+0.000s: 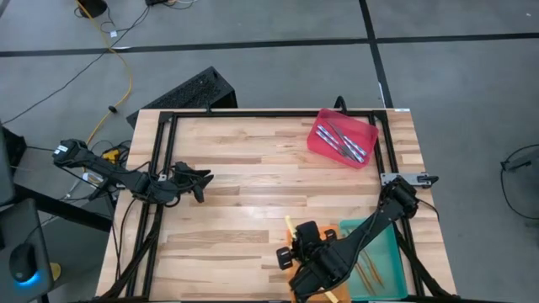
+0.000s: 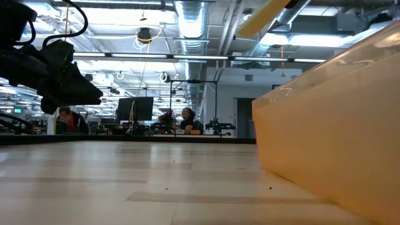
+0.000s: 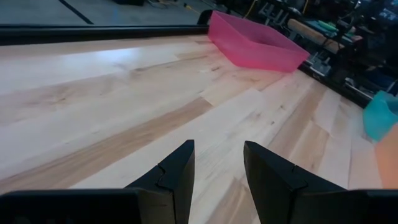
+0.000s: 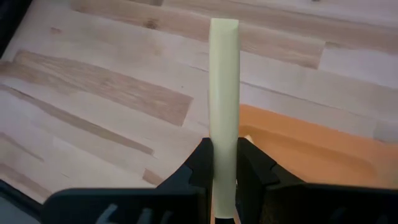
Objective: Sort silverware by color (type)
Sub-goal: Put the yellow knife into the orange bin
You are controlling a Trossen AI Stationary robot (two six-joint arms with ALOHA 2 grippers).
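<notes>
Between the fingers of the right gripper point(image 4: 225, 163) stood a yellow utensil handle point(image 4: 224, 81), clamped at its lower part so that the pale flat shaft stuck forward past the fingertips. Just under and beside that gripper lay the orange tray point(image 4: 311, 152), its near wall touching the worktop point(image 4: 93, 81); from above, the right gripper point(image 1: 305, 244) hung over this tray's edge, with the yellow handle point(image 1: 289, 225) poking out toward the worktop's middle. Close behind the gripper, on its arm's side, sat the teal tray point(image 1: 383, 244) with a few tan utensils point(image 1: 370, 271) inside. Well apart from it, at the far corner, the red tray point(image 1: 324, 139) held several blue-handled utensils point(image 1: 347, 141). The left gripper point(image 3: 217, 171) waited low over bare wood at the opposite side, its fingers standing partly apart with nothing between them; the red tray point(image 3: 249, 43) lay far ahead of it. In the level view the yellow handle point(image 2: 262, 15) showed above the orange tray wall point(image 2: 337, 125).
</notes>
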